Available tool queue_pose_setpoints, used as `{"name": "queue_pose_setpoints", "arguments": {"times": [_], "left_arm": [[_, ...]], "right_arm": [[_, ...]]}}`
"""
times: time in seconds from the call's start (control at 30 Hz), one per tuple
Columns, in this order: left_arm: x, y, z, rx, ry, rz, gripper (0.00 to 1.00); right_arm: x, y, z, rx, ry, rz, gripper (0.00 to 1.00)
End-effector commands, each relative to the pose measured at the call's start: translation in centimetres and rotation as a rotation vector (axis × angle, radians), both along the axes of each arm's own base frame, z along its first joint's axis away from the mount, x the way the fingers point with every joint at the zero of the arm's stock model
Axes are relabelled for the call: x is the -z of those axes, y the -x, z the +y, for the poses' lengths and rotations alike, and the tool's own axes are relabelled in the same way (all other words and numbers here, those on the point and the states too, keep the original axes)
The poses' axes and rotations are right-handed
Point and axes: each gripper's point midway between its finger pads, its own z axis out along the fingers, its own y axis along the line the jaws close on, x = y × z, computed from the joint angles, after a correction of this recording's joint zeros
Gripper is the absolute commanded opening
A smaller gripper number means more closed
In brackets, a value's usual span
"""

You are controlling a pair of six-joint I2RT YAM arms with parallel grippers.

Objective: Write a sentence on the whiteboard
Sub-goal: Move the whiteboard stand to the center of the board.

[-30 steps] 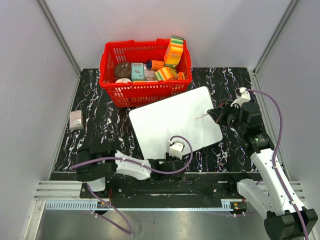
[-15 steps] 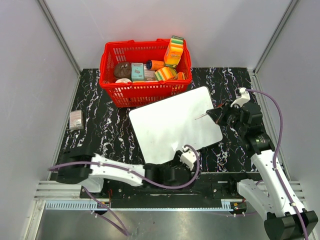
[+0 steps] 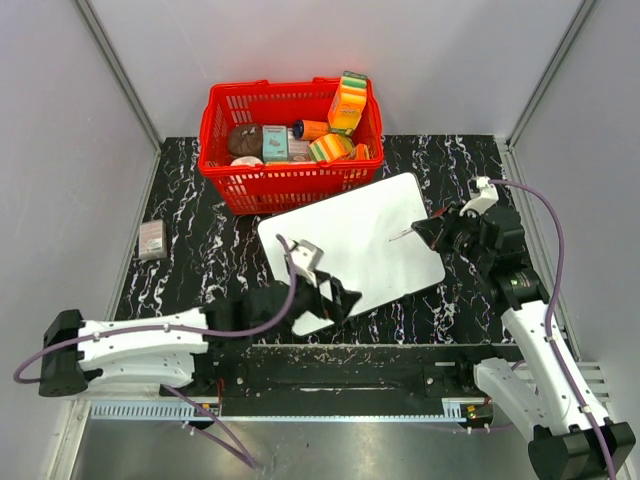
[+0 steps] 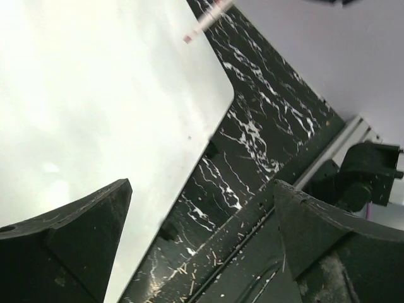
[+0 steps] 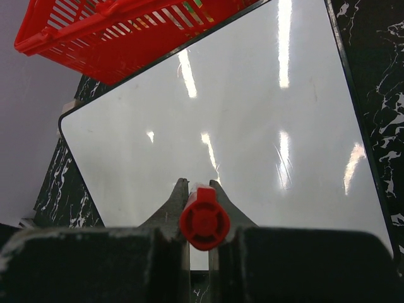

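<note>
**Red marker gripped at the whiteboard's right side**

The whiteboard (image 3: 350,250) is laid askew on the black marbled counter (image 3: 200,270), with its far edge just beside the red basket (image 3: 225,175). A red marker (image 5: 204,219) is clamped in the right end effector (image 3: 425,232), and its tip is pointed over the board's right part. The left end effector (image 3: 338,298) is spread wide above the board's near edge.

I see the whiteboard (image 3: 360,240) as plain glossy white (streaked with lamp glare) on a black table (image 3: 190,270) veined in white marbling. At twelve o'clock, a red basket (image 3: 290,187). My left fingers (image 4: 69,246) are black, and the marker (image 5: 204,221) is red-capped.
</note>
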Motion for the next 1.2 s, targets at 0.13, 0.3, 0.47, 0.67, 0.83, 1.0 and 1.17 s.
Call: {"name": "queue_pose_setpoints", "arguments": {"times": [0.13,0.3,0.47,0.67,0.83,1.0,1.17], "left_arm": [[-4.5,-3.2,9.5,-0.132,0.116,-0.031,0.99],[-7.0,-3.6,15.5,-0.25,0.125,-0.114,0.99],[-7.7,-2.4,15.4,-0.166,0.069,-0.103,0.99],[-6.1,-2.4,12.7,-0.087,0.02,-0.005,0.99],[-5.4,-4.7,12.8,-0.112,0.004,0.048,0.99],[-4.0,-7.0,14.7,-0.115,0.063,0.126,0.99],[-2.3,-9.3,16.7,-0.134,0.143,0.198,0.99]], "right_arm": [[-1.2,0.7,1.7,-0.134,-0.002,-0.024,0.0],[-2.4,0.9,2.0,-0.153,-0.012,-0.039,0.0],[-2.0,2.0,2.2,-0.171,-0.028,-0.022,0.0],[-1.0,3.7,2.3,-0.201,-0.038,0.014,0.0],[0.3,4.2,2.5,-0.233,-0.011,0.069,0.0],[0.5,4.6,2.1,-0.21,-0.01,0.055,0.0],[-0.1,5.0,1.8,-0.201,-0.005,0.036,0.0]]}}
